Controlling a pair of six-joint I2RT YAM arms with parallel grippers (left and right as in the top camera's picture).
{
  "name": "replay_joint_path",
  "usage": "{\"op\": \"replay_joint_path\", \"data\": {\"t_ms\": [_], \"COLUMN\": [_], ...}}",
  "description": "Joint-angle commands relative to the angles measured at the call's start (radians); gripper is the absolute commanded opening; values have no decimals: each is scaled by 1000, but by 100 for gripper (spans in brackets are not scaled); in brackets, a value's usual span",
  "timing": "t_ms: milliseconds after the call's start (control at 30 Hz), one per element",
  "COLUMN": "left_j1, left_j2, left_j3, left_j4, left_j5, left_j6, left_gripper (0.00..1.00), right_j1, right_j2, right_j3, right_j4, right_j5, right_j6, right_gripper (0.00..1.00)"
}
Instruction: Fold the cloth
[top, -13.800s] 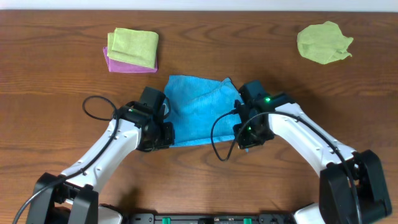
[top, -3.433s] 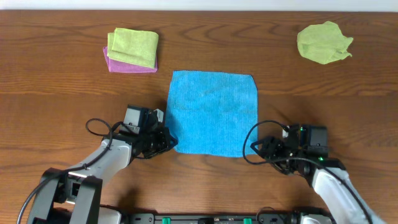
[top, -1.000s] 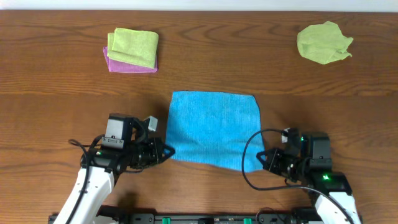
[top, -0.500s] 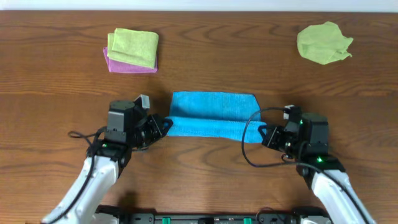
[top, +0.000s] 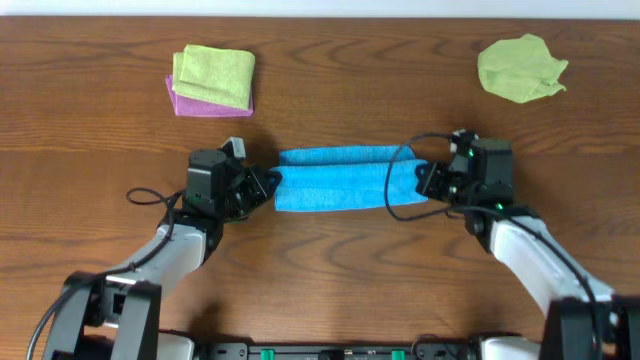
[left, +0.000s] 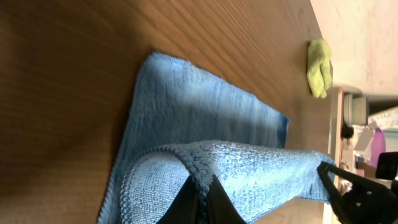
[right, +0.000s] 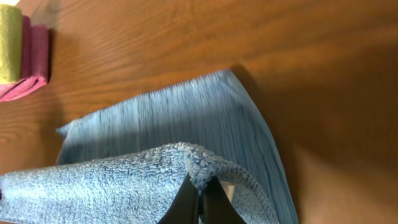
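Note:
The blue cloth (top: 340, 178) lies in the middle of the table as a narrow band, its near half lifted and carried over the far half. My left gripper (top: 268, 186) is shut on the cloth's left near corner. My right gripper (top: 425, 180) is shut on the right near corner. In the left wrist view the black fingers of the gripper (left: 202, 185) pinch the hemmed edge of the cloth (left: 205, 118), which arches above the flat layer. The right wrist view shows the same: my gripper (right: 198, 182) pinches the raised hem over the flat cloth (right: 186, 118).
A folded yellow-green cloth (top: 215, 72) lies on a purple cloth (top: 205, 106) at the back left. A crumpled yellow-green cloth (top: 520, 68) sits at the back right. The wooden table (top: 100, 150) extends on both sides.
Both grippers have carried the cloth's near edge away from me, towards its far edge. The open square has become a doubled narrow band.

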Motion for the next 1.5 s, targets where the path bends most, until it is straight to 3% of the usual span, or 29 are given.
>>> {"op": "replay_joint_path", "data": {"t_ms": [0,233,733,800,867,933,1000,1200,1367,1467], "left_j1": [7,7,7,7,7,7,8,14,61,85], "left_j2": [32,133,296,296,296,296,296,286,232,197], "left_j3": [26,114,235,235,235,235,235,235,236,236], "left_j4": [16,18,15,15,16,15,16,16,-11,-33], "left_j5": [-53,-77,-40,-40,-40,-40,-40,-13,31,60], "left_j6": [-12,-3,39,47,69,70,78,105,125,125], "left_gripper": [6,6,6,6,14,33,37,61,61,53], "right_j1": [25,47,50,50,50,50,49,49,47,45], "right_j2": [60,148,156,156,156,156,156,151,99,42], "right_j3": [59,130,134,134,134,134,134,134,135,135], "right_j4": [10,13,-15,-19,-19,-23,-27,-32,-76,-133], "right_j5": [77,101,194,197,202,209,216,216,217,244], "right_j6": [-31,-50,-83,-84,-90,-90,-90,-90,-89,-89], "right_gripper": [1,1,1,7,9,17,24,32,43,50]}}
